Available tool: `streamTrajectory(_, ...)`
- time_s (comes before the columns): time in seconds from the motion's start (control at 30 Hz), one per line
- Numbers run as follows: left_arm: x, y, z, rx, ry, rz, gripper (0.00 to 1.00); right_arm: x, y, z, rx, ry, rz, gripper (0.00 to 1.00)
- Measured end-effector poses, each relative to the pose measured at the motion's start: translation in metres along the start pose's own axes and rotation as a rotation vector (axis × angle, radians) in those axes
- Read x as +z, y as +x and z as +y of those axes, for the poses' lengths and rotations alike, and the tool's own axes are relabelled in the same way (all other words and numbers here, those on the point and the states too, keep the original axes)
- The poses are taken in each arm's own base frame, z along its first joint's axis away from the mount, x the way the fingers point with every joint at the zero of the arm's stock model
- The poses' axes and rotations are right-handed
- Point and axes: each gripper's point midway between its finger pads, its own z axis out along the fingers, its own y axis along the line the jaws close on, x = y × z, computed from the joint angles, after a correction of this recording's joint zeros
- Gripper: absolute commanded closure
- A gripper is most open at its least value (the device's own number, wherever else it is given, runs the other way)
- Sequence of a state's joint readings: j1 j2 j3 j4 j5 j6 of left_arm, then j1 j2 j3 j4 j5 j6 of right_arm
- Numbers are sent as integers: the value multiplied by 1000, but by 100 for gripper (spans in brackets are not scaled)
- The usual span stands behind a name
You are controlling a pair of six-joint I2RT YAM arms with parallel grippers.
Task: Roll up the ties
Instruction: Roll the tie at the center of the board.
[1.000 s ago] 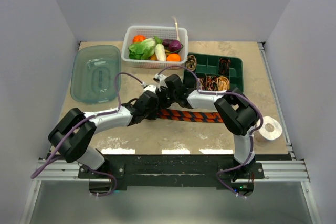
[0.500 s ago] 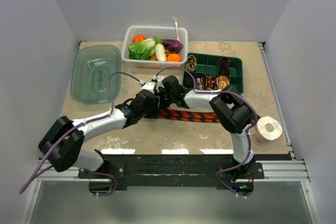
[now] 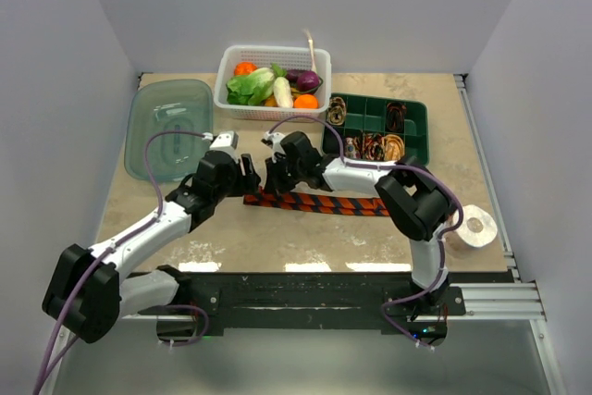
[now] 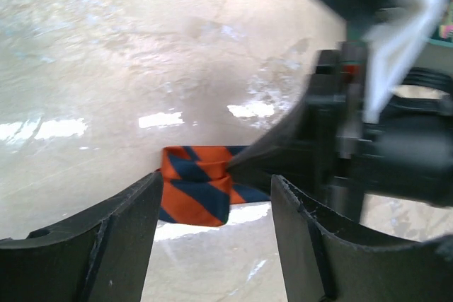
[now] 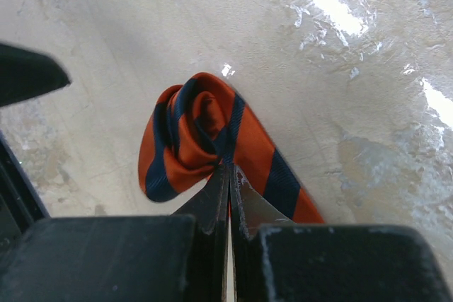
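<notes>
Findings, top view: a white basket (image 3: 225, 76) at the far edge holds vegetables (image 3: 262, 83). A green divided tray (image 3: 418, 123) to its right carries brown and tan coiled ties (image 3: 381, 146) in several compartments. A translucent teal tub (image 3: 167, 129) lies upside down at far left. A white roll (image 3: 476, 226) stands at the right edge of the table (image 3: 305, 238).

The striped tie (image 3: 324, 203), orange-red and dark, lies flat across the middle of the table, its left end between both grippers.

The right wrist view alone shows that end curled into a loose coil, with the right gripper (image 5: 228, 175) clamped tight on a fold of it. The left wrist view shows the left gripper (image 4: 216, 196) spread wide astride the folded end.
</notes>
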State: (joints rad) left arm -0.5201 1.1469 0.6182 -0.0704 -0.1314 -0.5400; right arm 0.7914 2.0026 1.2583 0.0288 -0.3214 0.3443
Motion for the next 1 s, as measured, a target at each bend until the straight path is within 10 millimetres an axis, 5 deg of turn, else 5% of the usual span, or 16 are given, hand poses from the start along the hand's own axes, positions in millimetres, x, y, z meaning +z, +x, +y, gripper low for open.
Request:
streamTrajectory(0.43,8,15,28,-67,-56,61,32,-33,-39,21,-52,2,-105,100)
streamTrajectory(0.73,11,19,53,-146,-97,77,28,-9,-31,44,-97,-37,-69,100)
streamTrajectory(1.0,13,30,56,-178,-57,100,28,7,-5,21,-90,31,19,100)
